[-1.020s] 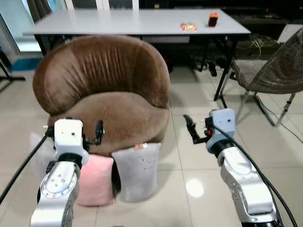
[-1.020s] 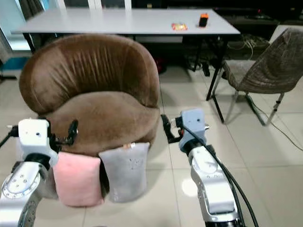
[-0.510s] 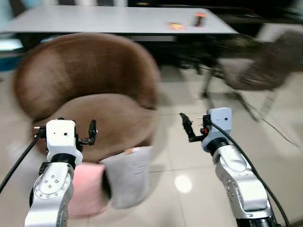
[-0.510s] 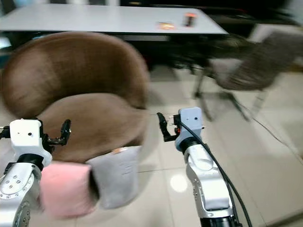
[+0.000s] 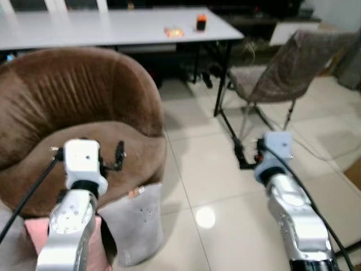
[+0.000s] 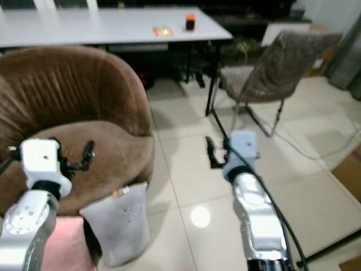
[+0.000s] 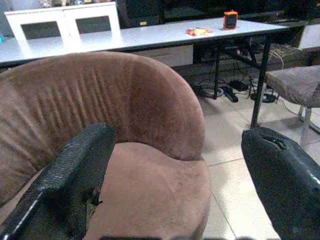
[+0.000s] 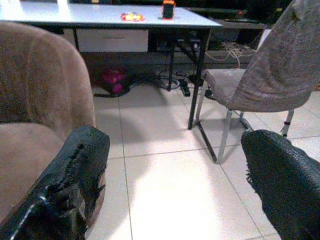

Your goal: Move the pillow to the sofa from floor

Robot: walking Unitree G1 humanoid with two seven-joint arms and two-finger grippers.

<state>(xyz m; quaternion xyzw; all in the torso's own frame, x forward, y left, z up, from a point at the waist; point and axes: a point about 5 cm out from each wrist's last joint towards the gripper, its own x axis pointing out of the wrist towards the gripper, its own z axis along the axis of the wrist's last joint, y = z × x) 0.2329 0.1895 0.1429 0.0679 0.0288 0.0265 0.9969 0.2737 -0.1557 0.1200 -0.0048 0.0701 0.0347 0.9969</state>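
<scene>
Down on the tiled floor [image 5: 192, 169], a grey pillow [image 5: 131, 223] leans upright against the front of the brown sofa [image 5: 79, 118], a small orange tag at its top edge and faint dots on its face. Just beside it on the robot's left, a pink pillow [image 5: 34, 237] also stands against the sofa, partly hidden behind the left arm. Both pillows are untouched.

The left tool [image 5: 119, 155] hovers over the sofa's seat, its fingers [image 7: 75, 175] spread wide apart and holding nothing. The right tool [image 5: 240, 153] hangs above bare floor, well apart from the pillows, its fingers [image 8: 75, 175] likewise spread wide and empty.

Behind the sofa stands a long white surface [image 5: 113, 28] carrying a small orange and black object [image 5: 201, 22] and a yellowish packet [image 5: 174, 32]. A grey woven chair [image 5: 276, 73] sits on the robot's right.

Compared with a second ago, the whole view has swung toward the right: the sofa and pillows now sit further left, the pink pillow mostly cut off, and the chair shows nearer the middle. Both tools keep their raised, open pose.
</scene>
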